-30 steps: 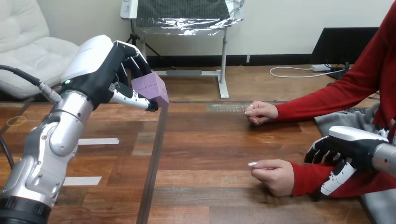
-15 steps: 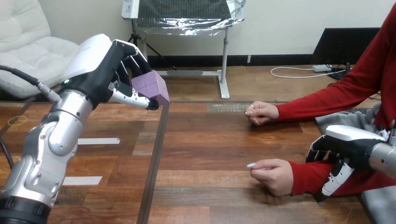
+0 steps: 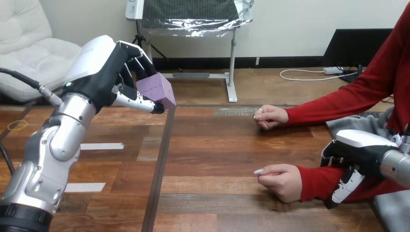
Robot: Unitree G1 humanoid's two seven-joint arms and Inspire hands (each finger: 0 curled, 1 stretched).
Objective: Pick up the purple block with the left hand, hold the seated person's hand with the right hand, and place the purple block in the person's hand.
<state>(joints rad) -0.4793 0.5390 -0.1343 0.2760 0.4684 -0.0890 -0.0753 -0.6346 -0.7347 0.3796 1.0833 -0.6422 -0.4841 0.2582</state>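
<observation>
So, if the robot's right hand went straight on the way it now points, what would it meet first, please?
Probably the person's red-sleeved forearm: the black-and-white right hand points toward the view's left, close beside that sleeve, with the person's nearer hand just beyond. Whether they already touch, I cannot tell.

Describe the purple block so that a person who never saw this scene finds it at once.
Look at the left arm, rising from the view's lower left over the table. Its left hand is raised and grips the block. It alone is purple and held in the air.
</observation>
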